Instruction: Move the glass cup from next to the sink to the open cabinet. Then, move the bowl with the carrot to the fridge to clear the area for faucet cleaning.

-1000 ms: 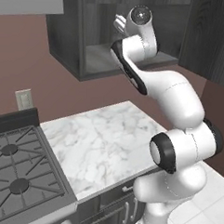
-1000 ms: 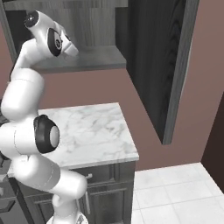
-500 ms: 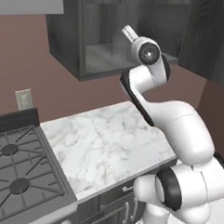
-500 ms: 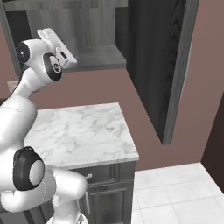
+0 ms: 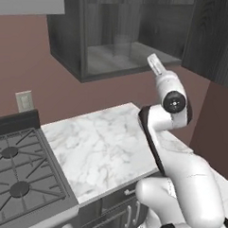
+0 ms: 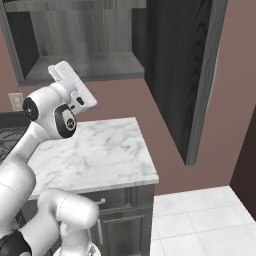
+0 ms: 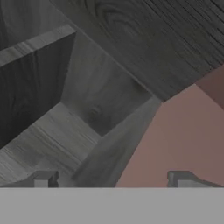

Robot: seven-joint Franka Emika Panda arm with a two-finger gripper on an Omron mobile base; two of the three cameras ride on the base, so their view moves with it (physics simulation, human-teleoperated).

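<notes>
Shows the glass cup point(image 5: 122, 42) upright toward the back of the open cabinet point(image 5: 137, 65), on its floor and well apart from the gripper point(image 7: 111, 179). Reads as the cup step done, with the bowl-and-carrot step not yet begun. Calls next for backing the hand clear of the cabinet's front edge and of the open door point(image 6: 180, 75). Then calls for turning toward the bowl with the carrot, to carry it to the fridge.

Catches the arm point(image 5: 179, 171) folded steeply above the marble counter point(image 5: 95, 148), beside the stove point(image 5: 18, 177). Has the wrist raised high and the hand angled up toward the underside of the cabinet, in front of the brown wall. Looks along the hand into the grey wood interior, across the shelf edge. Finds the jaws spread wide, one fingertip point(image 7: 43, 178) at each side of that view, with nothing between them.
</notes>
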